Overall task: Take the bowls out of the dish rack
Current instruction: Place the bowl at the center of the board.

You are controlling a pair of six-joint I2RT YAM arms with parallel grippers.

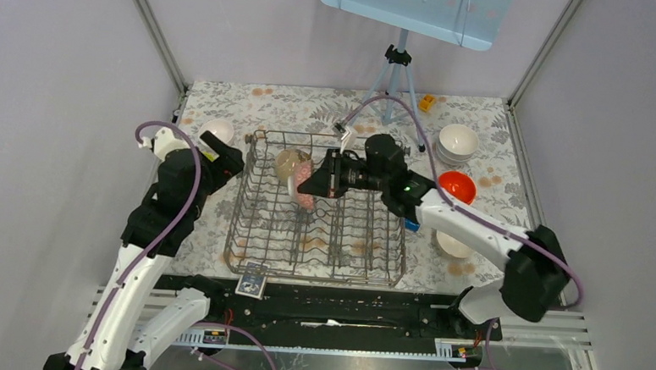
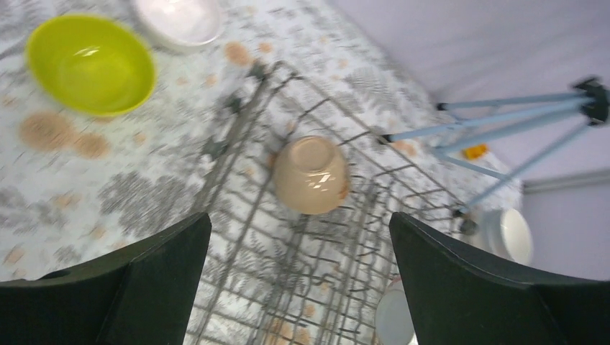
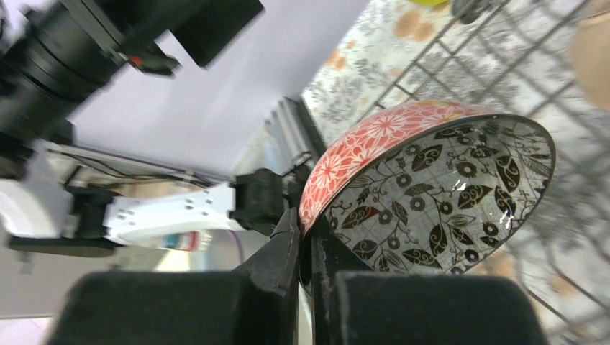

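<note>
Floral bowl point(image 3: 431, 194) pinched at its rim by right claw point(image 3: 301, 233), left claw point(image 2: 298, 223) spread wide near dish rack point(image 1: 305, 239).

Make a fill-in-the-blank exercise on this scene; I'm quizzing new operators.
The right fingers pinch the red-flowered patterned bowl by its ____.
The left fingers stand ____, holding nothing.
The beige glossy bowl sits inside the grey wire dish rack; the lime-yellow round bowl sits ____ it.
Missing: rim; open; outside.
</note>
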